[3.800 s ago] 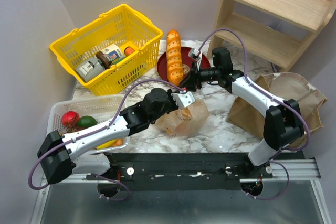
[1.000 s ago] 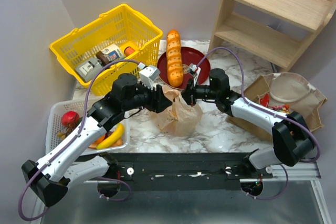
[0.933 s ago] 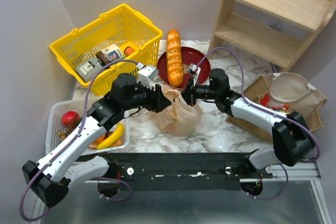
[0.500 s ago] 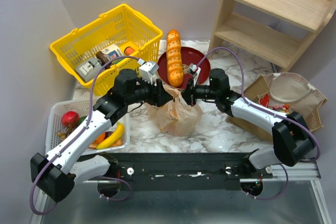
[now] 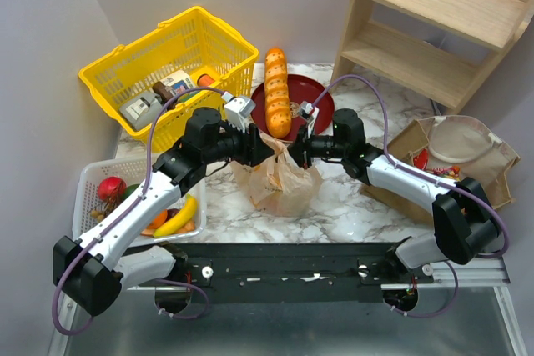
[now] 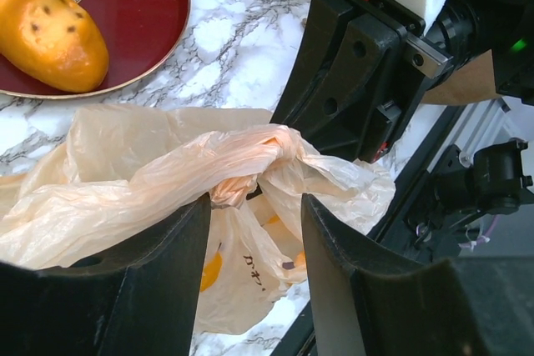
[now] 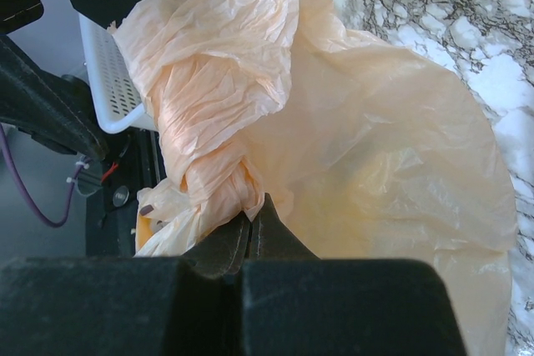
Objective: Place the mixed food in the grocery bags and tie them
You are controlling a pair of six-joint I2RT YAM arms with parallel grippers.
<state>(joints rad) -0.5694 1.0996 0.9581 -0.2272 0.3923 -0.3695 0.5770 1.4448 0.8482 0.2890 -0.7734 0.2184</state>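
Note:
The tan plastic bag stands mid-table with yellow-printed packets showing through it. Its top is twisted into a knot. My right gripper is shut on the plastic just beside that knot, its tips pressed together. My left gripper is open, its fingers straddling the twisted neck from the opposite side without pinching it. The brown paper bag lies at the right with a red packet in its mouth. A banana and red fruit lie in the white tray.
The white mesh tray sits at the near left and a yellow basket with boxed goods behind it. A red plate bearing a long loaf lies just behind both grippers. A wooden shelf stands at the back right.
My left gripper has moved a little farther back and right, closing in on the bag's twisted top, and its jaws have opened. The right arm has shifted and come down a little, and its gripper has closed.

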